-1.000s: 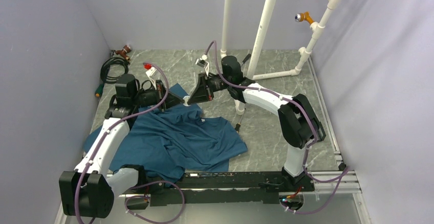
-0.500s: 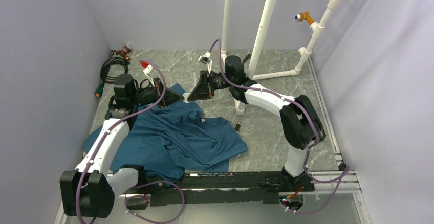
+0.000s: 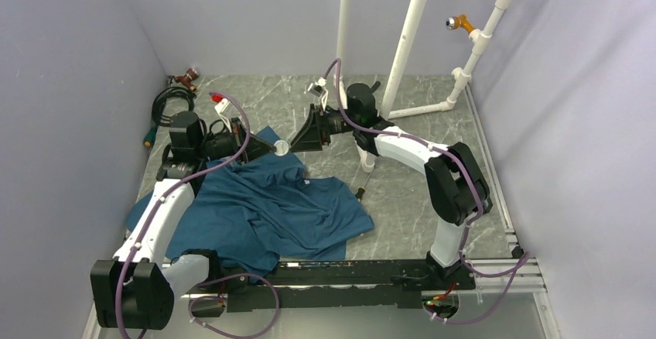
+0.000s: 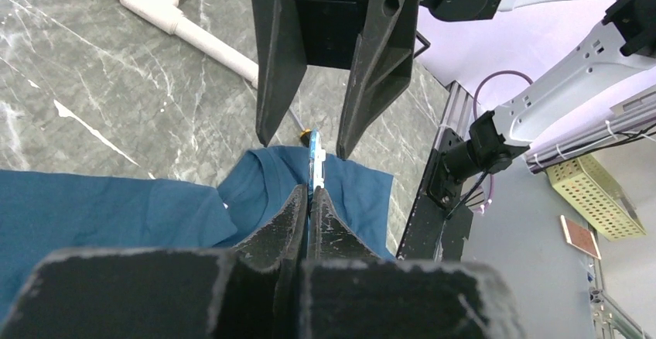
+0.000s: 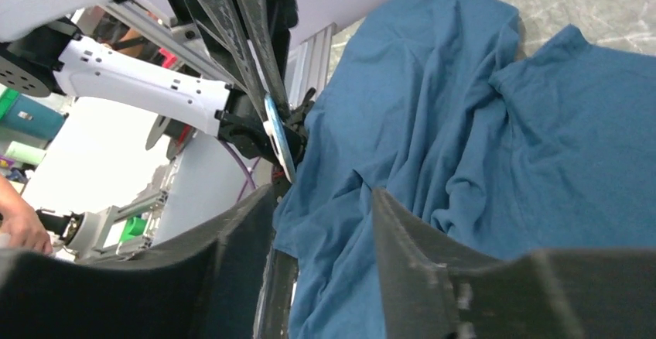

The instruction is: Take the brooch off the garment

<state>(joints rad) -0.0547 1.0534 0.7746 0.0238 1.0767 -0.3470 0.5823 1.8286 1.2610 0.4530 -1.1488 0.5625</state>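
The garment [image 3: 263, 207] is a dark teal T-shirt lying crumpled on the marble floor; it also shows in the left wrist view [image 4: 77, 207] and the right wrist view [image 5: 464, 122]. My left gripper [image 3: 272, 150] is shut on the brooch [image 3: 281, 148], a small whitish disc held high above the shirt. The brooch shows edge-on at the shut jaws [image 4: 315, 165] and as a tilted disc in the right wrist view [image 5: 277, 134]. My right gripper [image 3: 297, 142] is open and empty, just right of the brooch, its jaws spread either side of it [image 4: 303, 147].
White PVC pipes [image 3: 402, 45] stand behind the right arm, one foot lying on the floor [image 4: 193, 33]. A black cable coil [image 3: 166, 103] lies at the back left. A metal rail [image 3: 348, 269] runs along the near edge. Grey walls close in on three sides.
My right gripper has drawn back to the right, away from the left fingertips. The whitish brooch now shows in the gap between them, still held by the left gripper.
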